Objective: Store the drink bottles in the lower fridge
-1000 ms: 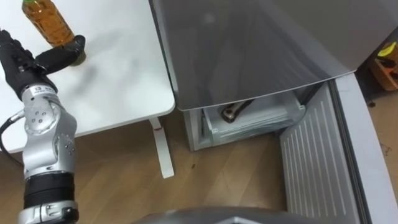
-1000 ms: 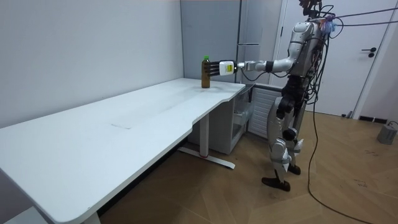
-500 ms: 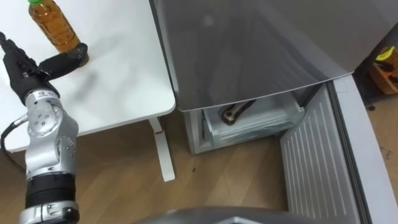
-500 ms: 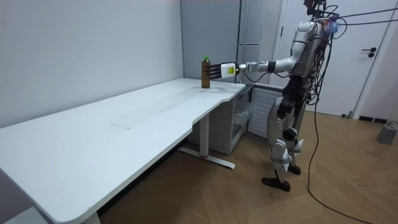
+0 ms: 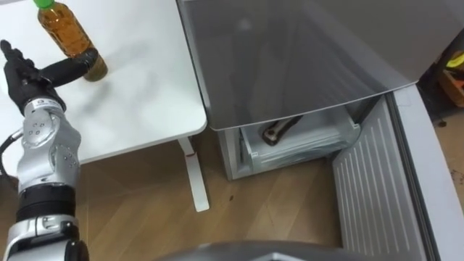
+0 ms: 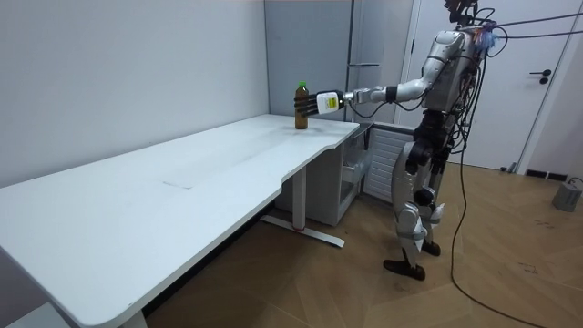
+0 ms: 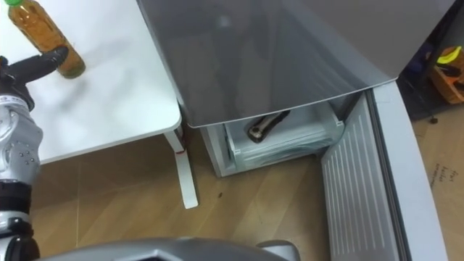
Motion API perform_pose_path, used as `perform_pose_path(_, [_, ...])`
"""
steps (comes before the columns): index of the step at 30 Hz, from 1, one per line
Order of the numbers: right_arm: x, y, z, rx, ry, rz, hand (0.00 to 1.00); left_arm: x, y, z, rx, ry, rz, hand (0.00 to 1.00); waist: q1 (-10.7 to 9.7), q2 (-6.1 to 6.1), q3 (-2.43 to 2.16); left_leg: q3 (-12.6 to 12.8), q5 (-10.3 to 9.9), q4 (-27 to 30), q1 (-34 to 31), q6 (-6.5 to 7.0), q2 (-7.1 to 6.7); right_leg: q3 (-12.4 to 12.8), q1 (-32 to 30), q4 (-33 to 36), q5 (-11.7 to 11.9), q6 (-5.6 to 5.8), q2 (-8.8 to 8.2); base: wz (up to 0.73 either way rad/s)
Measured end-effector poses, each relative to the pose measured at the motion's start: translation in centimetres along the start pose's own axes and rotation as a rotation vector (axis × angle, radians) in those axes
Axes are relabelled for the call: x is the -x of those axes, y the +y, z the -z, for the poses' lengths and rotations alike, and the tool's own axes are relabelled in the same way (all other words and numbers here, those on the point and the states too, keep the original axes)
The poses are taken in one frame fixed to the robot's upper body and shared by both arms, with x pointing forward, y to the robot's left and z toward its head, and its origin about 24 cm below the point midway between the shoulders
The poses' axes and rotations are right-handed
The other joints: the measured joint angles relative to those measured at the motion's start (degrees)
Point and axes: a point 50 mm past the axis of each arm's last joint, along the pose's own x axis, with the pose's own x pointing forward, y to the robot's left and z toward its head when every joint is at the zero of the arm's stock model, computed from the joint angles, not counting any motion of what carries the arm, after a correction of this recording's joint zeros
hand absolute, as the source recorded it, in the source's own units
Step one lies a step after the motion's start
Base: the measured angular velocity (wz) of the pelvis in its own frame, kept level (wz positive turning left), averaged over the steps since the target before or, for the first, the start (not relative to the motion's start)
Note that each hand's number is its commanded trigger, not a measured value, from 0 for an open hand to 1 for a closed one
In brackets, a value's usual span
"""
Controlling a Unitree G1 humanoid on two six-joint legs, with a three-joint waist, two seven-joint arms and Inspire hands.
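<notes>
At the far left we see the left hand (image 5: pixel 30 78) at the end of an arm stretched out over the white surface (image 5: pixel 138 87); it is released rather than clenched, its fingers (image 5: pixel 14 56) straight and pointing away from us, clear of the drink; its thumb (image 5: pixel 69 69) reaches sideways and crosses in front of the low part of the bottle (image 5: pixel 67 35). The bottle is the drink we are after: amber liquid, green cap, upright on the surface, well back from the front edge and some way in from the right edge; nothing lifts it. In the room view the bottle (image 6: pixel 301 105) stands at the end of the surface nearest the fridge, with the hand (image 6: pixel 319 100) just beside it, and the robot stands on the wooden floor (image 6: pixel 364 282) off that end's corner, in front of the fridge.

Moving right, the surface's rounded front right corner sits just beside the grey fridge (image 5: pixel 304 51); below its closed upper part the lower compartment (image 5: pixel 312 141) is open, and a dark bottle (image 5: pixel 279 129) lies on its side in the pale drawer there. Further right the lower door (image 5: pixel 377 196) stands swung out toward us, its ribbed inner face showing. At the right edge a small yellow and orange thing (image 5: pixel 455 61) lies on the floor; we cannot tell what it is.
</notes>
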Motion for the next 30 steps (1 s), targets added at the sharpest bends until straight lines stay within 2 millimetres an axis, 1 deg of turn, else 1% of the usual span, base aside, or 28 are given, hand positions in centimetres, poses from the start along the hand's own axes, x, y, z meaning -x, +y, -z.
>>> perform_pose_path(2, [0.0,0.0,0.2,0.012,0.015,0.001,0.0,-0.1,-0.1,-0.1,0.0,0.0,0.015,0.0,0.1,-0.05,0.02,-0.1,0.0,0.2,-0.4,0.01,-0.02,-0.1,-0.1,0.0,0.0,0.0,-0.01,0.0])
perform_pose_path(5, [0.0,0.2,0.7,0.028,0.043,-0.001,0.0,-0.5,-0.2,-0.2,-0.001,0.012,0.036,0.0,1.1,-0.29,0.09,-0.1,0.0,0.5,-0.6,0.03,0.0,-0.1,-0.2,0.0,0.0,0.0,-0.01,0.0])
perform_pose_path(8, [-0.1,0.5,0.9,0.054,0.066,-0.01,0.0,-1.0,-0.8,-1.4,-0.005,-0.009,0.069,0.0,2.3,-0.95,-0.02,-0.2,0.0,0.6,-0.8,0.04,0.02,0.0,-1.0,0.1,0.0,0.0,-0.01,0.0])
perform_pose_path(9, [-0.1,0.6,1.1,0.063,0.072,-0.011,0.0,-1.2,-0.9,-1.9,-0.009,-0.023,0.075,0.0,2.7,-1.16,-0.13,-0.2,0.0,0.6,-0.9,0.04,0.02,0.0,-0.9,0.1,0.0,0.0,-0.01,0.0])
perform_pose_path(12, [-0.1,0.6,1.0,0.071,0.069,-0.013,0.0,-1.6,-0.9,-3.1,-0.021,-0.054,0.096,0.0,3.1,-1.34,-0.25,-0.3,0.0,0.6,-1.1,0.06,0.02,0.0,-0.9,0.1,0.0,-0.01,-0.01,0.0])
perform_pose_path(15, [-0.1,0.7,0.7,0.071,0.064,-0.013,0.0,-2.1,-0.9,-3.7,-0.029,-0.051,0.095,0.0,3.5,-1.04,-0.27,-0.2,0.0,0.6,-1.1,0.06,0.01,0.0,-0.9,0.0,0.0,0.0,-0.01,0.0])
perform_pose_path(19, [-0.1,0.7,0.6,0.072,0.061,-0.014,0.0,-2.2,-0.7,-3.3,-0.035,-0.028,0.098,0.0,3.2,-0.71,-0.23,-0.4,0.0,0.6,-1.0,0.06,0.0,0.0,-1.0,0.0,0.0,0.0,-0.01,0.0])
perform_pose_path(22, [-0.1,0.6,0.6,0.075,0.06,-0.012,0.0,-2.2,-0.9,-3.2,-0.02,-0.014,0.117,0.0,3.2,-0.5,-0.16,-0.3,0.0,1.3,-1.9,0.1,0.04,0.4,-1.6,0.0,0.0,-0.01,0.0,0.0])
perform_pose_path(23, [-0.1,0.7,0.6,0.082,0.061,-0.013,0.0,-2.3,-1.2,-3.4,-0.017,-0.013,0.128,0.0,3.2,-0.44,-0.17,-0.4,-0.1,1.8,-2.7,0.17,0.08,0.4,-2.0,0.1,0.0,-0.01,0.0,0.05])
perform_pose_path(24, [-0.1,0.8,0.6,0.098,0.064,-0.016,0.0,-2.6,-1.8,-3.7,-0.008,-0.011,0.135,0.0,3.0,-0.47,-0.02,-0.5,-0.1,2.4,-3.4,0.21,0.1,-0.1,-2.3,0.2,0.0,-0.01,0.0,0.08])
perform_pose_path(26, [-0.1,0.8,0.6,0.111,0.065,-0.018,0.0,-3.1,-2.4,-4.1,0.004,-0.009,0.138,0.0,3.1,-0.36,0.13,-0.6,-0.1,2.6,-4.0,0.24,0.13,-0.2,-3.0,0.8,0.0,0.0,0.0,0.03])
perform_pose_path(28, [-0.1,0.8,0.6,0.111,0.066,-0.018,0.0,-3.3,-2.9,-4.5,0.012,-0.017,0.149,0.0,3.1,-0.29,0.16,-0.6,-0.2,2.9,-4.6,0.32,0.19,-0.2,-3.5,1.2,0.0,0.0,0.0,0.0])
perform_pose_path(30, [-0.1,0.9,0.4,0.113,0.06,-0.018,0.0,-3.5,-3.3,-5.5,0.016,-0.041,0.173,0.0,3.1,-0.27,0.16,-0.8,-0.2,3.3,-5.9,0.39,0.34,-0.2,-4.5,2.1,0.0,0.0,0.04,0.0])
